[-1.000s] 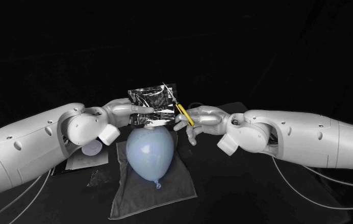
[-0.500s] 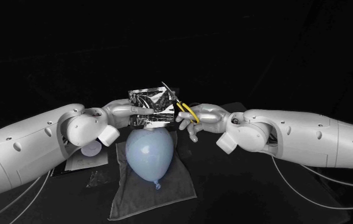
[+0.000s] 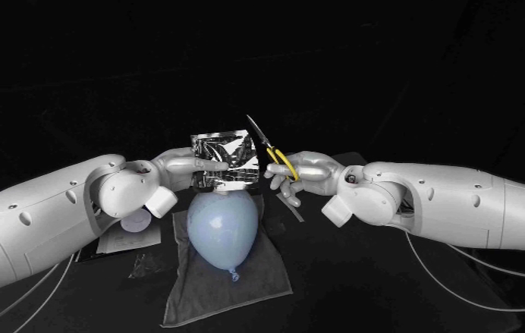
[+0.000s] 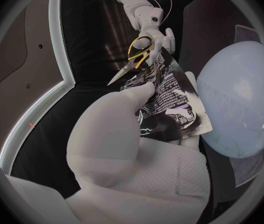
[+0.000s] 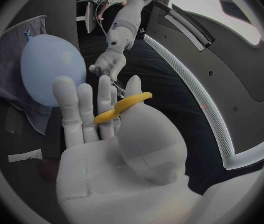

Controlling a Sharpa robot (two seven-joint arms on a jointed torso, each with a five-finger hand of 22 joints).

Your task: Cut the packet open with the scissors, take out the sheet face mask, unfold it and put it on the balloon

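Scissors (image 3: 266, 145), grasped by the right hand (image 3: 301, 172), are rising beside the packet's (image 3: 224, 158) right edge as the left hand (image 3: 180, 168) is pinching it above the balloon (image 3: 222, 223).

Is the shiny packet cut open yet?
Yes, along its right edge. The packet in the left hand has lost a strip, which lies on the table; the scissors in the right hand stand beside its edge, and no mask is out.

The packet (image 3: 227, 158) in my left hand (image 3: 183, 168) is crinkled foil, glossy and mirror-bright. The scissors (image 3: 270, 153) in my right hand (image 3: 304, 172) have bare metal blades and smooth yellow plastic loops. The balloon (image 3: 222, 227) is smooth rubber with a soft sheen, lying on a matt grey cloth (image 3: 257, 281). My arms (image 3: 66, 204) are smooth white plastic.
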